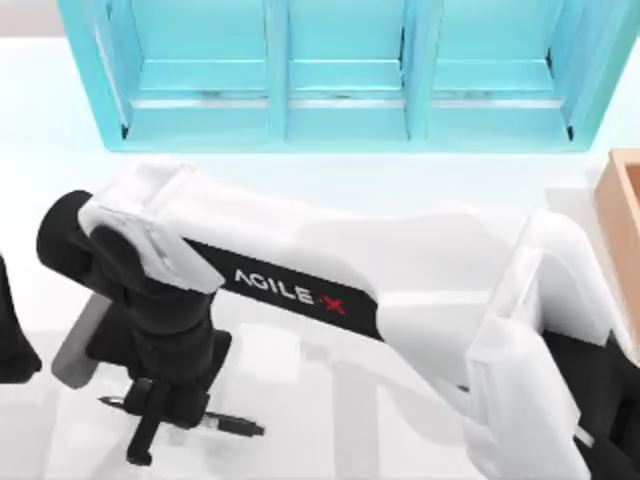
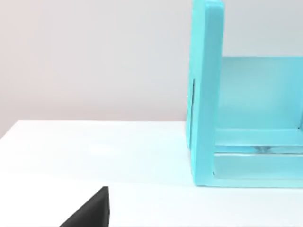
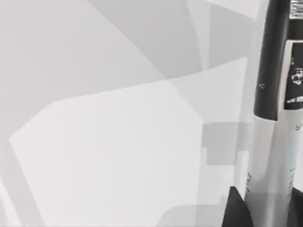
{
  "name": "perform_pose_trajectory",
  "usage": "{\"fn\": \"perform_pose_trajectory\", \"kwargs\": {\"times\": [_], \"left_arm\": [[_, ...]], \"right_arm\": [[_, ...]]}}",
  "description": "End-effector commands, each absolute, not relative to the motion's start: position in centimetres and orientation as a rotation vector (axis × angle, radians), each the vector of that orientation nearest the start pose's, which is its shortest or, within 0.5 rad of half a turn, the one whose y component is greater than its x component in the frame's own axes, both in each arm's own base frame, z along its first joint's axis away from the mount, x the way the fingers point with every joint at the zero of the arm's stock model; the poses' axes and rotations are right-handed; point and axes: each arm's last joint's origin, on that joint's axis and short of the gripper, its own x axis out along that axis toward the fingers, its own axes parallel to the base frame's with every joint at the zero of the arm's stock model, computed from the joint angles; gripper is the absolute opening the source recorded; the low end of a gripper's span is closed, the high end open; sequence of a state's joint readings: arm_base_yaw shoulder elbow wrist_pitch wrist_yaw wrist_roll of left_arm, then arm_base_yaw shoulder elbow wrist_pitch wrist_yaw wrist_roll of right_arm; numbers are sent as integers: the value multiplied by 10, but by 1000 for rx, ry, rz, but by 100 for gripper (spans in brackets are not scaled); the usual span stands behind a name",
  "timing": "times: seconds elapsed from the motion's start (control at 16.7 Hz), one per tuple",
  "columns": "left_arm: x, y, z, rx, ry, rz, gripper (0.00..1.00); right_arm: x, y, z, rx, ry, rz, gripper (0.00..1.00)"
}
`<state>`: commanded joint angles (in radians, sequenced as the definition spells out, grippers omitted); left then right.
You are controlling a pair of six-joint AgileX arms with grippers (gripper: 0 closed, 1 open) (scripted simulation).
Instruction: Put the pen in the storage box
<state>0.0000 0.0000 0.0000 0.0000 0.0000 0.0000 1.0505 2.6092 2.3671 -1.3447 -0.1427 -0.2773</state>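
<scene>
The pen point(image 1: 235, 426), slim and black, lies low over the white table at the front left; its tapered tip point(image 1: 106, 402) pokes out on the other side of my right gripper point(image 1: 165, 418). My right arm reaches across from the right, and its gripper straddles the pen's middle. In the right wrist view the pen point(image 3: 274, 118) with its grey-white label runs between two dark fingers point(image 3: 236, 210) that press against its sides. The tan storage box point(image 1: 622, 200) is at the right edge. My left gripper point(image 2: 90, 213) stays parked at the far left.
A big turquoise shelf unit point(image 1: 345, 70) with three compartments stands along the back of the table; its side wall point(image 2: 206, 94) is ahead of the left wrist. My right arm's white link point(image 1: 400, 280) spans the table's middle. The left arm point(image 1: 10, 340) sits at the left edge.
</scene>
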Motion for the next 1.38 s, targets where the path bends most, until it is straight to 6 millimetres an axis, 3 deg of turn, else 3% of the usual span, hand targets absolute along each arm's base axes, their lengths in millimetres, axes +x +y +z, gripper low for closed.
{"fn": "perform_pose_trajectory", "kwargs": {"times": [0.3, 0.48, 0.78, 0.84, 0.96, 1.08, 1.2, 1.38], "left_arm": [[106, -1, 160, 0, 0, 0, 100], [106, -1, 160, 0, 0, 0, 100], [106, -1, 160, 0, 0, 0, 100], [106, -1, 160, 0, 0, 0, 100], [106, -1, 160, 0, 0, 0, 100], [106, -1, 160, 0, 0, 0, 100], [106, -1, 160, 0, 0, 0, 100], [106, -1, 160, 0, 0, 0, 100]], "right_arm": [[244, 444, 189, -911, 1346, 1161, 0], [241, 438, 210, -918, 1349, 1160, 0], [239, 436, 216, -926, 1356, 1159, 0], [241, 438, 203, -937, 1385, 1148, 0], [245, 435, 206, -927, 1378, 1127, 0], [263, 420, 220, -869, 1366, 1037, 0], [295, 393, 228, -763, 1418, 888, 0], [357, 323, 218, -500, 1612, 560, 0]]}}
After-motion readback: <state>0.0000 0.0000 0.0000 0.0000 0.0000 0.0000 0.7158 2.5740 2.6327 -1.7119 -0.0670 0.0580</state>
